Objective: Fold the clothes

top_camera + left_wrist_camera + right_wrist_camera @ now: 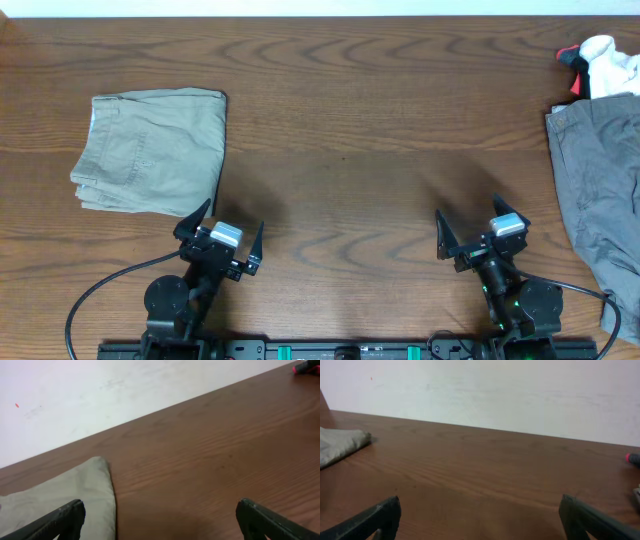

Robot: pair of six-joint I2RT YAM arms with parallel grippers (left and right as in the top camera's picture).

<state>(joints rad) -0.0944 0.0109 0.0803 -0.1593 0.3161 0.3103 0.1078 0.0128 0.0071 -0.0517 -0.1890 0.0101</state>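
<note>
1. The left fingers [190, 226] number two, black, and stand spread wide with nothing between them. In the left wrist view mostly bare wood lies in the gap between the two tips [55, 521].
2. The right fingers [445, 236] also number two. They are spread just as wide and hold nothing. That makes four fingers in all, none on cloth.
3. One folded pair of beige shorts [150, 150] lies on the left of the tabletop [350, 120], just beyond the left fingers. From overhead, one fingertip sits at its near corner; I cannot tell whether they touch.
4. One pair of grey shorts [600, 180], the clothes to fold, lies loose and rumpled at the right edge of the tabletop. It sits beyond and to the right of the right fingers, apart from them, and runs out of the picture.
5. One white-and-black garment with a red bit [598, 58] lies in the far right corner, just behind the grey shorts.
6. That gives three garments in total, with a wide stretch of wood between the beige pair and the other two.
</note>
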